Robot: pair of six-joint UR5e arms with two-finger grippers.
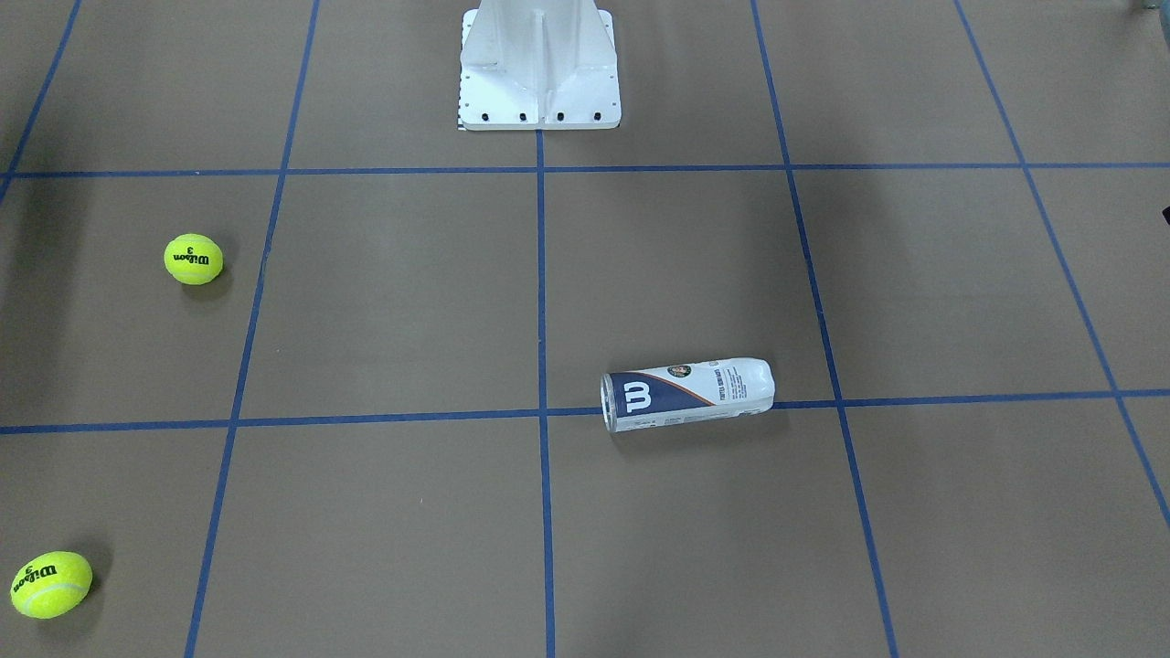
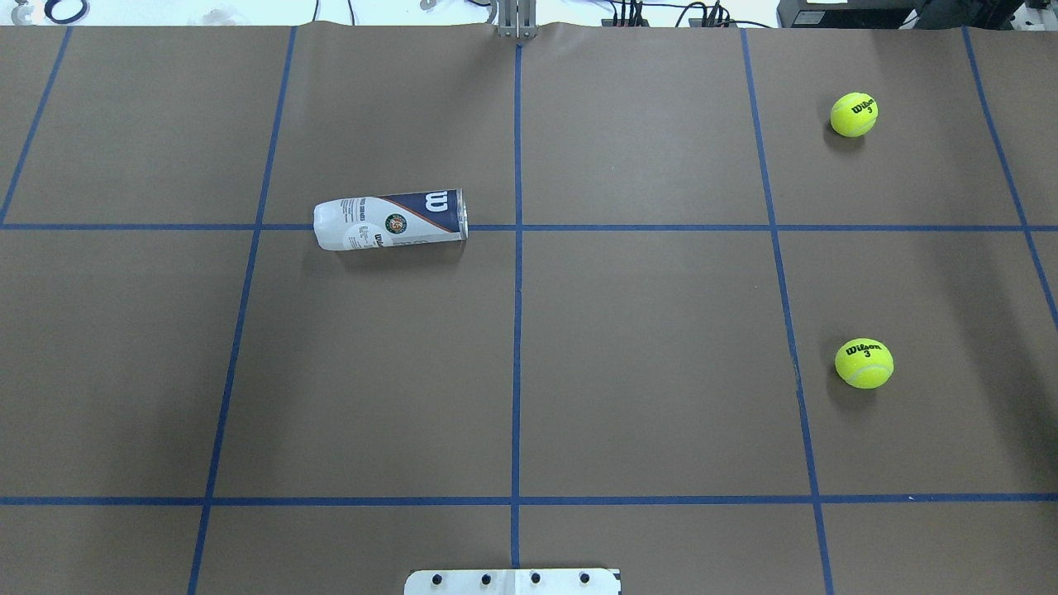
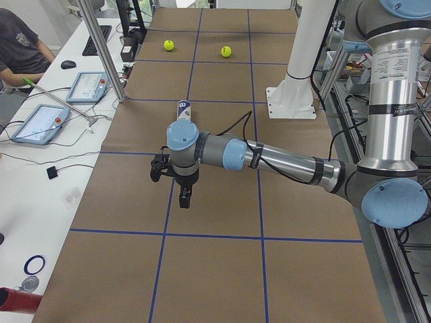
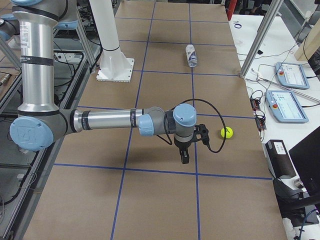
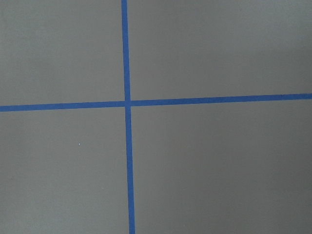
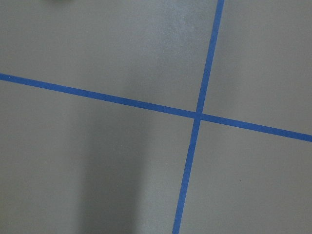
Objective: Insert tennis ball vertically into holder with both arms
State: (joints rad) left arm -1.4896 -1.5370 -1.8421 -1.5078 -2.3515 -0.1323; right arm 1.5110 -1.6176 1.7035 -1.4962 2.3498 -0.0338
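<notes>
The holder (image 1: 686,393) lies on its side on the brown table, across a blue tape line, its metal rim towards the centre line; it also shows in the overhead view (image 2: 388,220). Two yellow tennis balls (image 2: 854,114) (image 2: 864,363) rest far from it on the robot's right side, also in the front view (image 1: 193,259) (image 1: 51,584). My left gripper (image 3: 185,198) hangs above the table's left end, pointing down. My right gripper (image 4: 185,157) hangs above the right end, near a ball (image 4: 227,132). I cannot tell whether either is open or shut. Both wrist views show only paper and tape.
The white pedestal base (image 1: 539,68) stands at the robot's edge of the table. A side bench with tablets (image 3: 40,121) (image 4: 290,105) and metal posts (image 3: 101,47) runs along the far edge. A person (image 3: 20,47) sits beside it.
</notes>
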